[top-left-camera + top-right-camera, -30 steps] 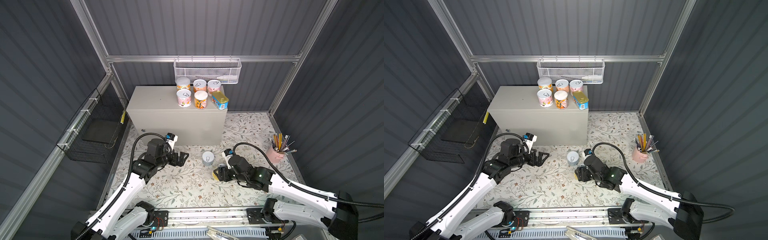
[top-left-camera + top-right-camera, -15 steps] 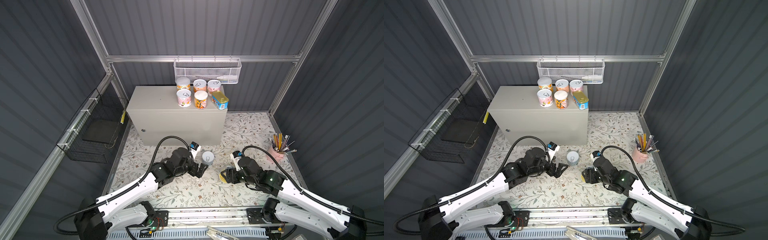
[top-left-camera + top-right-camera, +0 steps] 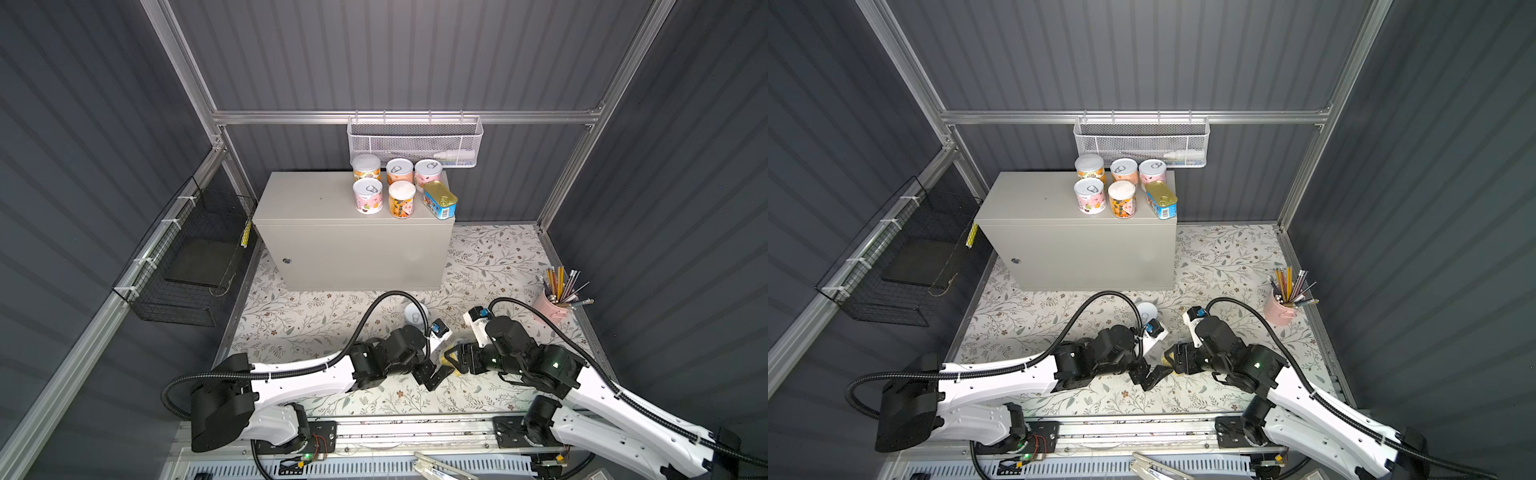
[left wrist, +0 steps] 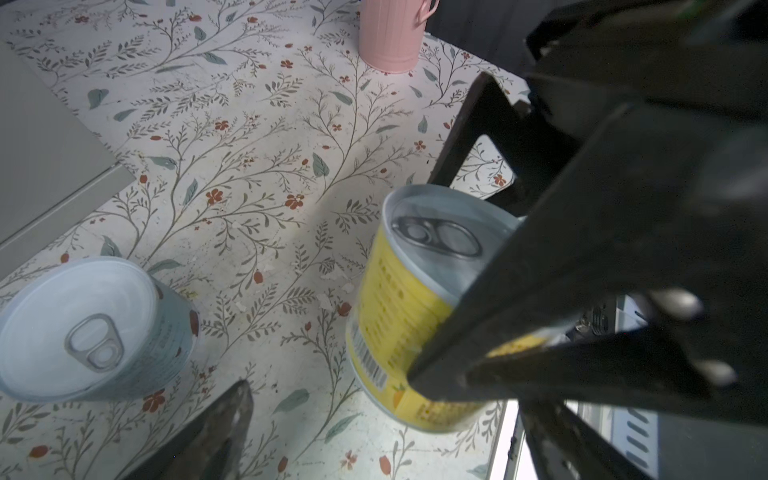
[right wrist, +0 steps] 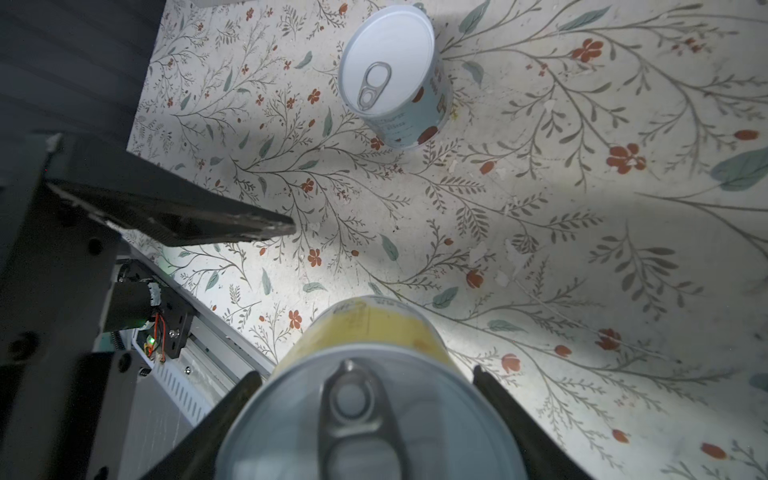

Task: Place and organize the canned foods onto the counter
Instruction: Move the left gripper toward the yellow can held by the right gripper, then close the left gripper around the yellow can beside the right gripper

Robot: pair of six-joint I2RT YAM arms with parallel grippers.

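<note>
The yellow can (image 4: 399, 316) is low and right of centre in both top views, clamped by its sides in the right tool (image 3: 453, 362) — lid up, long axis close to upright. The left tool (image 3: 433, 373), jaws spread wide and empty, lies just left of it, so a hand-over looks likely. The pale blue can (image 3: 415, 313) stands upright on the mat (image 3: 291, 324) just above both tools, nearer the left arm — the desk (image 3: 316, 199), six tins (image 3: 401, 199) grouped at its right end, is well up the frame.
</note>
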